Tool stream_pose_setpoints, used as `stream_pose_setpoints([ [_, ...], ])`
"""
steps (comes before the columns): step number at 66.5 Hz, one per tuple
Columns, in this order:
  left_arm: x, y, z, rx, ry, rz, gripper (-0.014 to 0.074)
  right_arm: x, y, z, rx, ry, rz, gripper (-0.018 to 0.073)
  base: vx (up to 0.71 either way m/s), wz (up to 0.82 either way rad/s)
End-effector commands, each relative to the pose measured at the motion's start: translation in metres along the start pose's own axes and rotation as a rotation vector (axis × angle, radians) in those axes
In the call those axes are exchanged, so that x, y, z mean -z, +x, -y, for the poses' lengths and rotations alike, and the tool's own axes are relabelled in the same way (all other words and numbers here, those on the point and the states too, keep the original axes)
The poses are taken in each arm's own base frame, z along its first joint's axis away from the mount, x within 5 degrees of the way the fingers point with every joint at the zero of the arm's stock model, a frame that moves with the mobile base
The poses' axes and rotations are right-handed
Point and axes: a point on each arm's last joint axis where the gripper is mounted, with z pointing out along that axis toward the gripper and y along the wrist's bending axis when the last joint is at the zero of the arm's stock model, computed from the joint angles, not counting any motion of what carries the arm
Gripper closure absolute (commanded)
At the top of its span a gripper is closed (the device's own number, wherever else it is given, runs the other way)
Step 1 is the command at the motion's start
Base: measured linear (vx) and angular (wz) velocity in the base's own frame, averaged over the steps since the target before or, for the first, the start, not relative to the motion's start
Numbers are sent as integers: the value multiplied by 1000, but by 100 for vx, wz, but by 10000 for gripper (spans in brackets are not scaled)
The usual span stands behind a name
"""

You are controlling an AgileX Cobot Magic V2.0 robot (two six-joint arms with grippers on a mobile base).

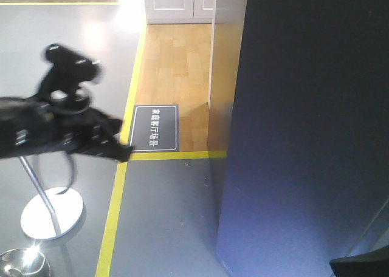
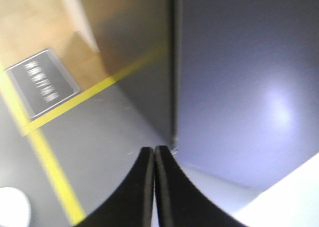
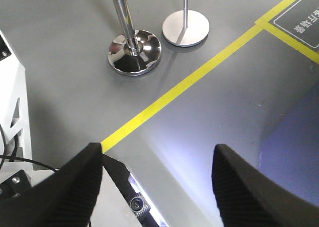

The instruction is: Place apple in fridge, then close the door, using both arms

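Observation:
The fridge's door [image 1: 304, 137] is a dark grey-blue slab that fills the right of the front view; it looks shut, and no white lining shows. In the left wrist view its face [image 2: 249, 77] meets the fridge's side panel [image 2: 139, 48] at a vertical edge. My left gripper [image 1: 124, 150] hangs blurred at the left, off the fridge's left side. In the left wrist view this gripper [image 2: 153, 150] is shut and empty, pointing at the fridge's lower corner. My right gripper [image 3: 157, 150] is open and empty above the grey floor. The apple is out of view.
A thin silver pole with a round base [image 1: 51, 213] and a chrome base [image 1: 21, 262] stand on the floor at left; both also show in the right wrist view [image 3: 185, 28] [image 3: 133, 50]. Yellow floor tape [image 1: 121, 186] and a dark floor sign [image 1: 155, 128] lie ahead. The robot's white frame [image 3: 15, 112] is at left.

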Motion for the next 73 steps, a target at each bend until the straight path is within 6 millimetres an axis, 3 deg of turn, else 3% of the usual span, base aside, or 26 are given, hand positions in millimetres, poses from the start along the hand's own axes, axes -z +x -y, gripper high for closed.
stream_pose_setpoints([
  [1, 23, 0, -10, 26, -44, 106, 603, 4, -10, -1, -2, -1, 73, 106, 0, 0],
  [12, 34, 25, -14, 29, -70, 80, 603, 5, -11, -3, -15, -20, 83, 106, 0, 0],
  [26, 35, 36, -13, 26, -65, 26, 603, 5, -15, -1, -22, -4, 125, 148, 0, 0],
  [35, 35, 38, -13, 26, -62, 2, 603, 6, -20, 5, -4, 67, 176, 329, 0, 0],
  [44, 34, 38, -13, 27, -62, 1, 603, 8, -25, 13, 31, 155, 233, 579, 0, 0],
  [62, 34, 38, -13, 27, -62, 1, 603, 16, -39, 35, -18, 400, 388, 566, 0, 0],
  [73, 34, 38, -13, 27, -62, 1, 603, 11, -44, 55, -47, 557, 376, 566, 0, 0],
])
